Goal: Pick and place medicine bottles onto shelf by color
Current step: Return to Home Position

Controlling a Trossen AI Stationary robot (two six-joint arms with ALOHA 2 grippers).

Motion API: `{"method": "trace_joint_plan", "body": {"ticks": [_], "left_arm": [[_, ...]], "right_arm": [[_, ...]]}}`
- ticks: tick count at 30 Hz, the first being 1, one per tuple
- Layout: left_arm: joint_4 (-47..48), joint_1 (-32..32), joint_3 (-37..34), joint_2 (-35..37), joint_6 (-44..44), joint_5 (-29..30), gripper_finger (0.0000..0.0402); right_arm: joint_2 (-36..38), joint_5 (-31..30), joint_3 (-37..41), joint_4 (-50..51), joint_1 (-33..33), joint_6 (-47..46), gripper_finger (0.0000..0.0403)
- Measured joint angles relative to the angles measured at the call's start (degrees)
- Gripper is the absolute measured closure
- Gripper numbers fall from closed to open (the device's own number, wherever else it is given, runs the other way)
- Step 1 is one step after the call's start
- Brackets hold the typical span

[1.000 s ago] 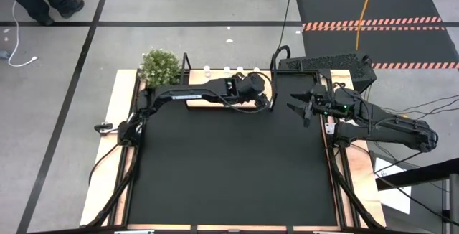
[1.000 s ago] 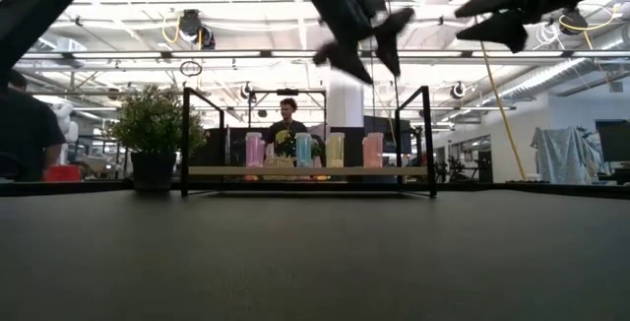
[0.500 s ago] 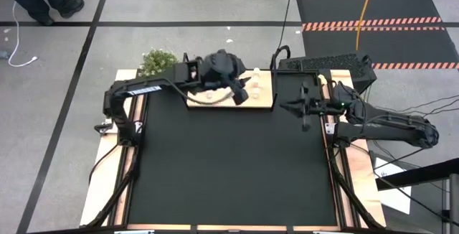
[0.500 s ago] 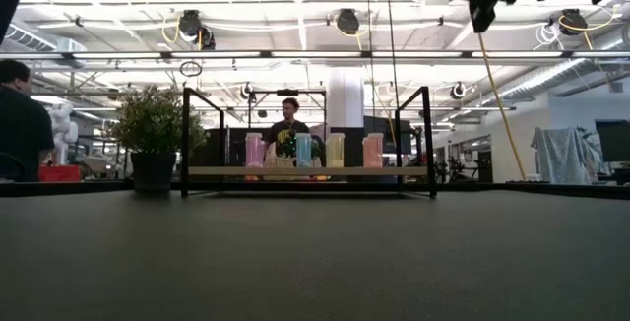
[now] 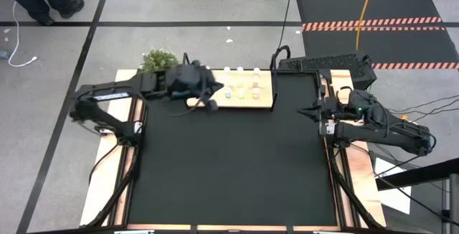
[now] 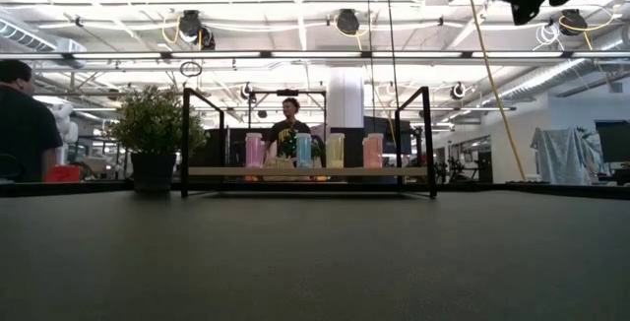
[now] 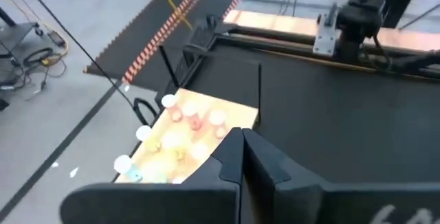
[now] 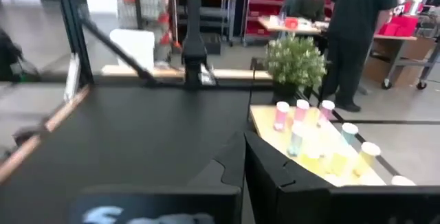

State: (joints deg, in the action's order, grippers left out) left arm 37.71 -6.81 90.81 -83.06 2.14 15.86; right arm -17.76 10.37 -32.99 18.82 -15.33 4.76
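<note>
Medicine bottles (image 5: 240,90) stood on the shelf (image 5: 264,99), three o'clock of the nearer, clenched, empty left claw (image 5: 211,104); right claw (image 5: 305,111), also clenched, hung farther off.

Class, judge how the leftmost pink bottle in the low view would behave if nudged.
The pink bottle stands tall and narrow on the shelf, so it probably tips easily. Being cylindrical, it would likely roll once down.

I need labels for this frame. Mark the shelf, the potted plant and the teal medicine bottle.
shelf (image 5: 262,101), high view, bare wooden board near its right end.
potted plant (image 6: 156,122), low view, middle of the foliage.
teal medicine bottle (image 6: 303,151), low view, middle of its body.
</note>
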Motion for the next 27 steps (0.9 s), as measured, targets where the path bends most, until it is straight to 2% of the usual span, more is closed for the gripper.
{"method": "trace_joint_plan", "body": {"ticks": [3,7,9,12,15,18,23,27], "left_arm": [[-10.15,-0.22,-14.37,8.36,1.15,-0.92,0.0398],[-19.19,-1.62,-31.13,20.20,-0.08,-9.70,0.0389],[-21.16,-2.25,-37.97,26.02,0.95,-11.55,0.0388],[-19.64,-2.98,-46.45,34.37,-0.93,-9.83,0.0393],[-17.68,-3.24,-53.71,41.45,-1.21,-8.64,0.0398],[-20.56,-3.14,-59.20,47.21,-0.66,-8.55,0.0397],[-27.72,-2.36,-67.75,56.93,-6.14,-9.75,0.0396],[-29.86,-2.54,-74.94,65.11,-4.81,-9.82,0.0397]], "right_arm": [[1.65,0.13,-0.02,0.49,0.00,-1.13,0.0402],[3.09,-0.95,-0.02,1.16,-0.02,0.73,0.0402],[3.26,-6.37,-0.02,2.14,-0.02,2.00,0.0402],[3.24,-16.76,0.00,5.95,-0.05,1.14,0.0402],[3.26,-20.78,0.00,6.81,-0.04,-3.85,0.0402],[3.26,-17.81,0.00,6.77,-0.04,-6.60,0.0403],[3.26,-5.54,0.00,6.76,-0.04,-2.09,0.0403],[3.52,-1.15,0.00,6.82,-0.04,-1.10,0.0403]]}}
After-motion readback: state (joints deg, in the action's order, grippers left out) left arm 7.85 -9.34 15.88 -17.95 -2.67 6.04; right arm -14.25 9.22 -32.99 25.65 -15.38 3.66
